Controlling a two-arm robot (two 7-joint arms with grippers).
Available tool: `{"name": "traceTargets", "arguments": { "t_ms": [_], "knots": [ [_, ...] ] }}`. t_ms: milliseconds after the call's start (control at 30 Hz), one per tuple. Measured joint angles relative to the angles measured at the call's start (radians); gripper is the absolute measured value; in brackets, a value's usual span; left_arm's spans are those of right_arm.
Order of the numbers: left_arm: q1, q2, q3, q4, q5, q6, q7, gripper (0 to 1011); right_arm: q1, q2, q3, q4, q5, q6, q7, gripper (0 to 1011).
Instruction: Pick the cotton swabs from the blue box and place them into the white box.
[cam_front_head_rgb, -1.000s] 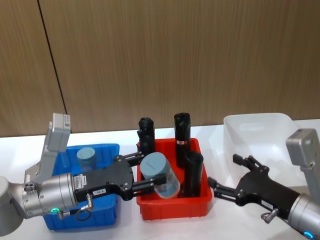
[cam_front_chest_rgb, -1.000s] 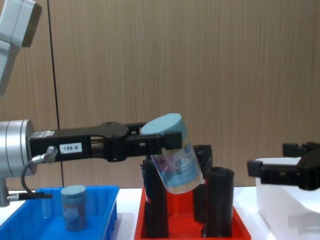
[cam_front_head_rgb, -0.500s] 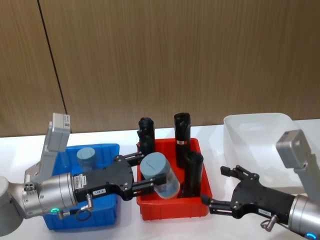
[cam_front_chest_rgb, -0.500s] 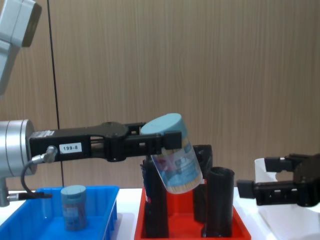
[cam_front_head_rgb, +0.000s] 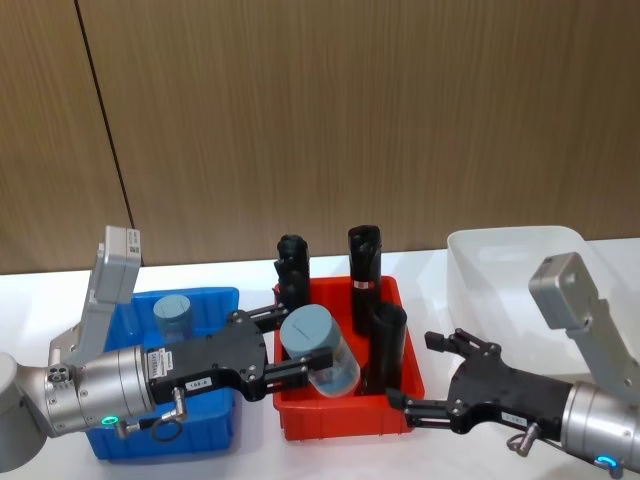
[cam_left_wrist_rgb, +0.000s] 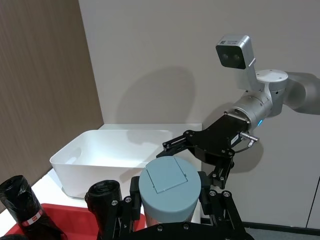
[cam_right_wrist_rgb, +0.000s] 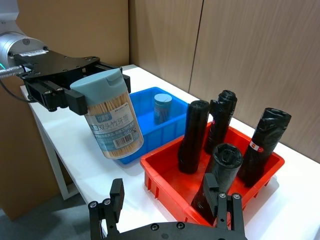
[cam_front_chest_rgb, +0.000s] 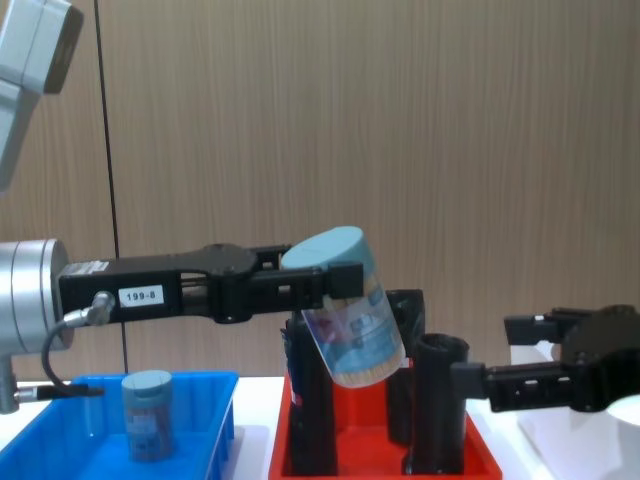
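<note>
My left gripper (cam_front_head_rgb: 296, 346) is shut on a jar of cotton swabs (cam_front_head_rgb: 322, 354), holding it tilted above the front left of the red tray (cam_front_head_rgb: 345, 418). From the side the held jar (cam_front_chest_rgb: 352, 322) hangs clear of the tray. A second jar of cotton swabs (cam_front_head_rgb: 173, 316) stands upright in the blue box (cam_front_head_rgb: 216, 296). The white box (cam_front_head_rgb: 500, 268) sits at the far right. My right gripper (cam_front_head_rgb: 412, 371) is open and holds nothing. It hovers by the red tray's front right corner, pointing toward the held jar (cam_right_wrist_rgb: 111, 116).
Several tall black tubes (cam_front_head_rgb: 364, 262) stand in the red tray between the blue box and the white box. A wooden wall backs the white table (cam_front_head_rgb: 250, 450).
My right gripper has moved left from beside the white box to the red tray's front right corner, still open. The left gripper and its jar have stayed put.
</note>
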Motion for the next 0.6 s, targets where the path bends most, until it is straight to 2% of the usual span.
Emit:
{"name": "traceTargets", "arguments": {
  "t_ms": [600],
  "knots": [
    [0.000,0.000,0.000,0.000,0.000,0.000,0.000,666,0.050,-0.037,-0.039,0.025,-0.037,0.009,0.039,1002]
  ]
}}
